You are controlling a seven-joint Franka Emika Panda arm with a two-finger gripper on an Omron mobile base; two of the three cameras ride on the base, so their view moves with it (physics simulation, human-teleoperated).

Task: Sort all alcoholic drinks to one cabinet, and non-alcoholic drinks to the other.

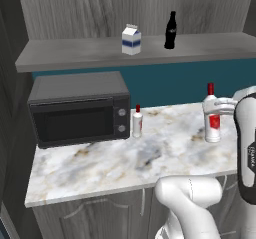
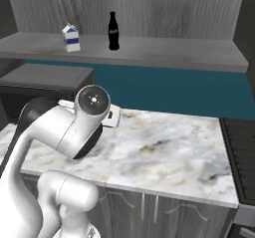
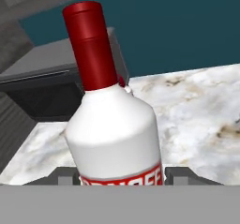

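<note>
Gripper (image 3: 120, 177) clamped round the red-capped vodka bottle (image 1: 212, 118), upright on the marble table (image 1: 150, 158); second red-capped bottle (image 1: 137, 122) beside the microwave (image 1: 80, 108); milk carton (image 1: 131, 39) and cola bottle (image 1: 170, 31) on the shelf (image 1: 75, 55).

A dark microwave (image 1: 80, 108) with a black glass door and two round knobs on its right-hand panel stands at the left end of a white marble counter (image 1: 125, 158) veined in grey and tan. Behind the counter runs a teal wall (image 2: 169, 90), and above it a long grey shelf (image 1: 75, 53) is backed by pale grey wood-grain panelling (image 2: 164, 8). Grey cabinet doors (image 2: 164, 214) with curved handles sit below the counter's front edge. At the far right of the counter, a dark ridged surface (image 2: 241, 152) adjoins the marble.
</note>
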